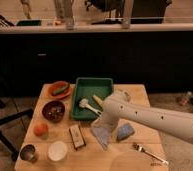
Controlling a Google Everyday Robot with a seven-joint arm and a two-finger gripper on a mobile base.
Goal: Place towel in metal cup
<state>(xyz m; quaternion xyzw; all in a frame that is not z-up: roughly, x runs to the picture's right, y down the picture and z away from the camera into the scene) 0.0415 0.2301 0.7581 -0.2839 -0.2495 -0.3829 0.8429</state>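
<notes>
Wooden rectangular table (140, 95): two-finger gripper (103, 125) above thin grey-blue folded towel (102, 138)

White robot arm (155, 119) reaches in across the table's right edge. The gripper, fingers spread, hangs just over the towel near the front edge. Small shiny steel metal cup (28, 152) stands at the front-left corner.

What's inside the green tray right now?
A white brush and a yellowish item lie in the green tray. The arm covers its front right corner; the gripper hangs just outside, over the towel.
</notes>
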